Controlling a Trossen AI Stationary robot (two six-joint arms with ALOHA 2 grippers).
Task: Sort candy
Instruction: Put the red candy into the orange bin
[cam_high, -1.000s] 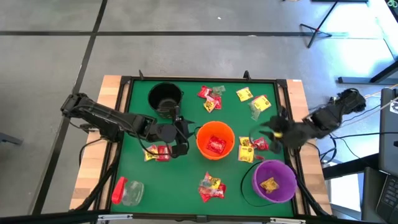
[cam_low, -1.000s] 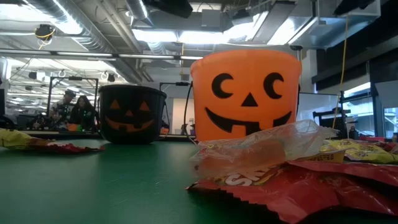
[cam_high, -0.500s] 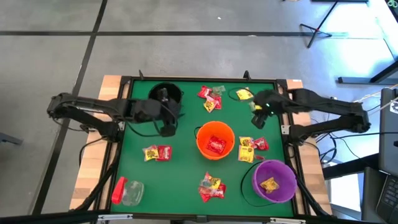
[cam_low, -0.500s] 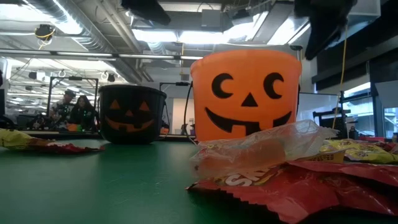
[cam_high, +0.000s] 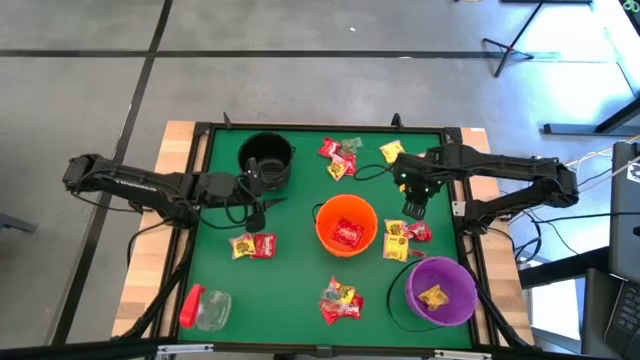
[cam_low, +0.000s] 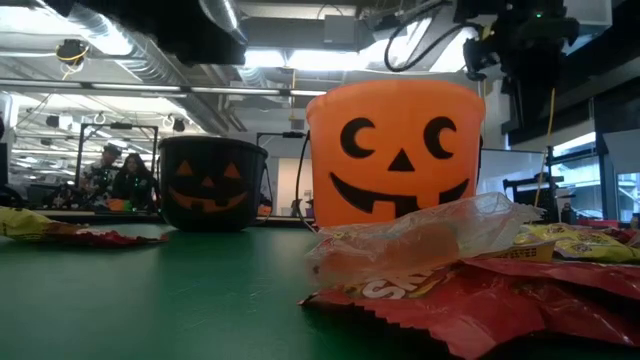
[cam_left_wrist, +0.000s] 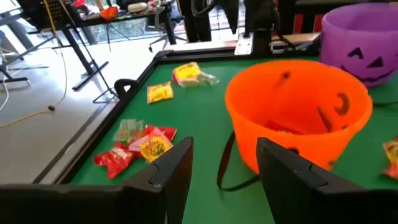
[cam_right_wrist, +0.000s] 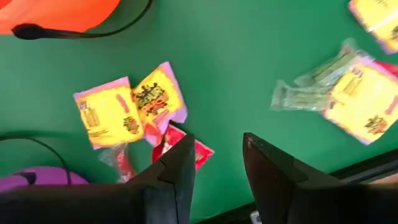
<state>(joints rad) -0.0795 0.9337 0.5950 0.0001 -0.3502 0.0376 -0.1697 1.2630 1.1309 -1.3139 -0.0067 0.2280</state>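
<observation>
Above the red and yellow candy packets (cam_right_wrist: 134, 115) beside the orange bucket (cam_high: 345, 226), I am hovering the right gripper (cam_right_wrist: 214, 163), jaws parted and empty, lining up a pick, while the left gripper (cam_left_wrist: 221, 165), also parted and empty, is waiting near the black bucket (cam_high: 266, 156).

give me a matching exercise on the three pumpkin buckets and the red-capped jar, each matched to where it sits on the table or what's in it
Column A
1. black bucket
2. orange bucket
3. purple bucket
4. red-capped jar

Column B
a. holds one yellow packet
b. lies on its side at the table's near left corner
c. holds a red packet, at mid-table
d. stands near the far left, with no candy showing inside

Pairs: 1-d, 2-c, 3-a, 4-b
</observation>
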